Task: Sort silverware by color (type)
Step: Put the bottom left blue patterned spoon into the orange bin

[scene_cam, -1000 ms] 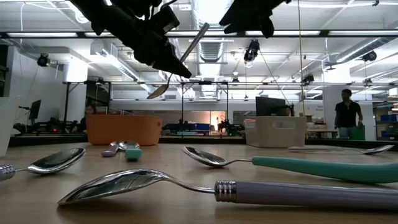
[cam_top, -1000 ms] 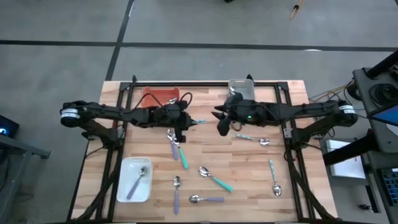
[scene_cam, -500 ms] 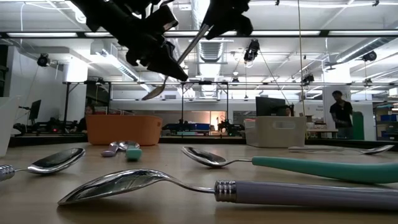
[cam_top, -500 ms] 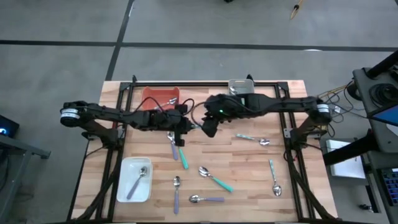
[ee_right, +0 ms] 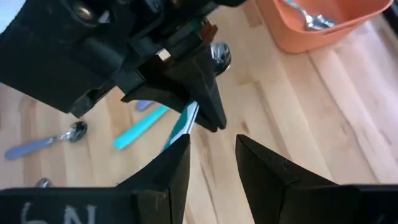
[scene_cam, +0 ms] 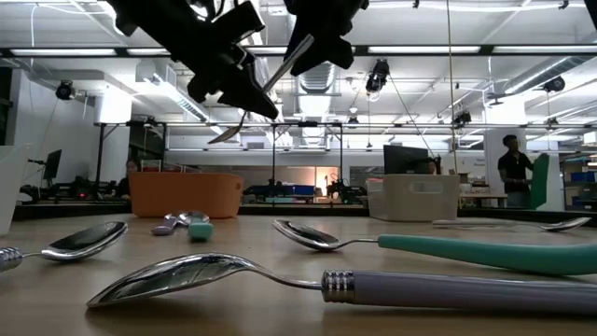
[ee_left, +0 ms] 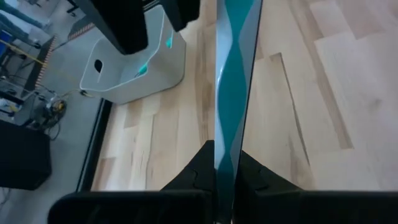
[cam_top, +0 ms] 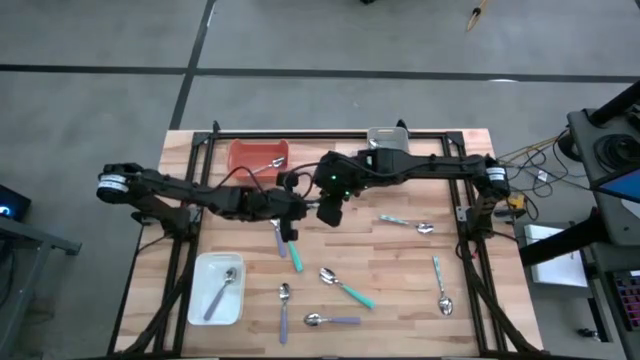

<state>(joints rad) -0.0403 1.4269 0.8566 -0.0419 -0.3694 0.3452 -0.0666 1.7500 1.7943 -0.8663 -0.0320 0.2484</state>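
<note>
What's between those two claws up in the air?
A teal-handled spoon: the left gripper clamps it while the right gripper, open, closes in on its handle, seen in the low view.

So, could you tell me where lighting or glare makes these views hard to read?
Low view: ceiling lights backlight the left hand and right hand into silhouettes; the nearest spoon mirrors them in its bowl. Left wrist view: a bright glare streak runs along the held teal spoon. High view: even light, faint shadows.

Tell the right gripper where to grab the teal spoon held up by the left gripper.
Grip the teal spoon by its free handle end, jutting past the left gripper; the bowl hangs on the other side. Bring the open right gripper in along the handle, straddling it.
</note>
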